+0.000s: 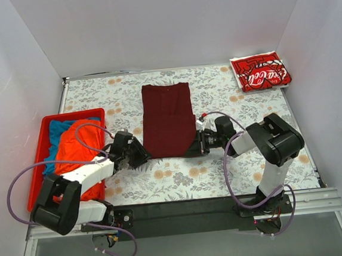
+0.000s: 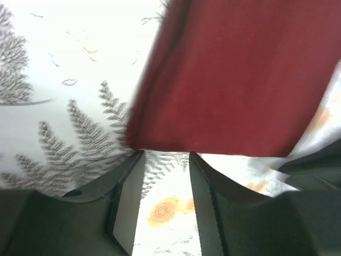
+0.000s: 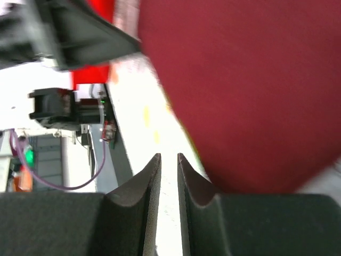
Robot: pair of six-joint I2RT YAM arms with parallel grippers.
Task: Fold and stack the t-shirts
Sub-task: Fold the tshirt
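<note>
A dark maroon t-shirt lies folded into a long strip on the middle of the floral table. My left gripper sits at its near left corner. In the left wrist view the gripper is open, with only tablecloth between the fingers and the maroon hem just beyond the tips. My right gripper is at the near right corner. In the right wrist view its jaws stand a narrow gap apart with nothing in them, and the maroon cloth lies beside the right finger. A folded red Coca-Cola t-shirt lies at the back right.
A red plastic bin stands at the left edge, holding a crumpled orange t-shirt and a blue one. Purple cables loop beside both arm bases. White walls close in the table on three sides.
</note>
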